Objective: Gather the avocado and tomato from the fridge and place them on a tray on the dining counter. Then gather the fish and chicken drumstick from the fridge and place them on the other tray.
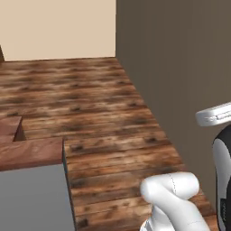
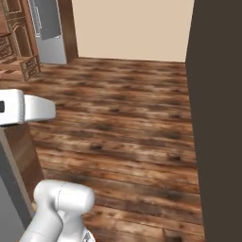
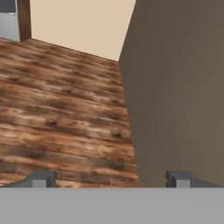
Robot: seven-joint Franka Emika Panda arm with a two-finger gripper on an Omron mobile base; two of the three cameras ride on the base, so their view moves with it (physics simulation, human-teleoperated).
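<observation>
My gripper is open, its two dark fingertips far apart with nothing between them, looking down at bare wood-plank floor beside a dark wall. My white hand hangs at the right edge of the left base view and, as the hand, at the left edge of the right base view. A grey appliance front stands far off between wooden cabinets; I cannot tell whether it is the fridge. The avocado, tomato, fish, chicken drumstick, both trays and the dining counter are out of view.
A tall dark brown-grey wall runs along the right side, close to the arm. A reddish-brown wood slab over a grey block sits at the lower left. Wood-plank floor stretches ahead to a beige wall.
</observation>
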